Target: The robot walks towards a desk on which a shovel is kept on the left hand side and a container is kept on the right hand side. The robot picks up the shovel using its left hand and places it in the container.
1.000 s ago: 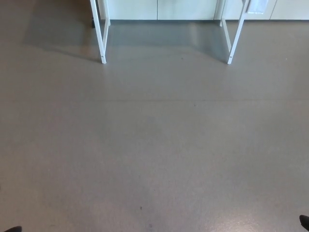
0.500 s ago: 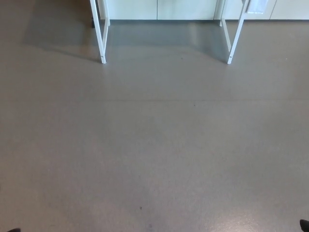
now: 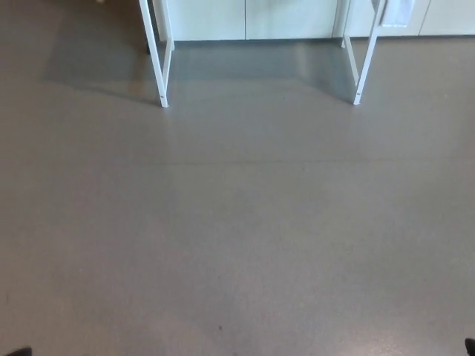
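Mostly floor (image 3: 237,222) is showing now, grey and bare, w/ two white desk legs (image 3: 157,67) and (image 3: 364,63) standing at the top edge. Behind them pale cabinet fronts (image 3: 245,18) are running along the wall. The surface itself is sitting above the frame, so the shovel and container aren't visible; can't tell the shovel's long axis or exact spot. Per the task it should be lying on the left side up there, i.e. ahead and above, on the left robot hand's side. Neither robot hand is clearly in view, only tiny dark bits at the bottom corners, so whether fingers are apart or together can't be told. Judging by this, the walk-up is in progress and some distance is remaining before any reach.
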Tool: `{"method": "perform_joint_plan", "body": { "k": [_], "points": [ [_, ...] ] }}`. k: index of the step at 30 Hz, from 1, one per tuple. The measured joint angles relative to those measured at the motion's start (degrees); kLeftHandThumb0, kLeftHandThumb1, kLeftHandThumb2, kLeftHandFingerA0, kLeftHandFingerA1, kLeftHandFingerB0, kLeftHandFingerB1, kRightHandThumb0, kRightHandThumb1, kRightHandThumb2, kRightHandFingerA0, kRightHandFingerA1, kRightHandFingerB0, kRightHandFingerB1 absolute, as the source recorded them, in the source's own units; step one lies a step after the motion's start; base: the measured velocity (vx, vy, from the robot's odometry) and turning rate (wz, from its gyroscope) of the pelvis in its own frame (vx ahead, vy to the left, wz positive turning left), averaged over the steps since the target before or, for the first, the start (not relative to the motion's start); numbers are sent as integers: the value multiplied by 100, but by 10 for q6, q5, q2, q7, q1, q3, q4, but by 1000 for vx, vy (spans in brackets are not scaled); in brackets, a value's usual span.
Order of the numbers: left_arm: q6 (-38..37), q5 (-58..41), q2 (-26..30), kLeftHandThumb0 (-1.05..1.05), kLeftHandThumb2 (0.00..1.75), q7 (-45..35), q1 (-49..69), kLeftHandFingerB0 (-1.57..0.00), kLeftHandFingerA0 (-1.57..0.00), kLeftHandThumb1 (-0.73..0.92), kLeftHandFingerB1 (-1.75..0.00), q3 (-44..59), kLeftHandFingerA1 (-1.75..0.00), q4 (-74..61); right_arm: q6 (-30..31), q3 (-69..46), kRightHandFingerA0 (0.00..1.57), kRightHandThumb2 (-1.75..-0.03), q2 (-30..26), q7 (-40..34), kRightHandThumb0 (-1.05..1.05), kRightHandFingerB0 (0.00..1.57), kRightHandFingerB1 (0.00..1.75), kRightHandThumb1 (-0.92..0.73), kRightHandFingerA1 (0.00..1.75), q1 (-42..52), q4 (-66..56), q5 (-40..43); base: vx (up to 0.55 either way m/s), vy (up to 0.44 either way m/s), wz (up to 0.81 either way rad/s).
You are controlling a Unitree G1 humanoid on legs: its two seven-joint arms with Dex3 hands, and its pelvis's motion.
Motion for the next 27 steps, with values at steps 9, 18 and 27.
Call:
{"method": "perform_joint_plan", "body": {
  "k": [9,18,27],
  "points": [
    [0,0,9,-71,66,-1,-6,-18,-27,85,-32,3,-37,5,-2,8,29,-83,7,0,-60,15,43,-62,51,1,0,-4,107,349,-9],
    [-1,0,10,-69,66,-1,-4,-18,-27,85,-32,2,-38,7,-2,8,29,-84,7,0,-61,15,43,-62,51,-2,0,-5,174,-10,8],
    [-4,0,6,-68,66,-2,-9,-17,-27,85,-32,-2,-39,1,-2,5,29,-83,0,0,-60,15,43,-63,50,-14,8,-6,228,-93,18]
  ]
}}
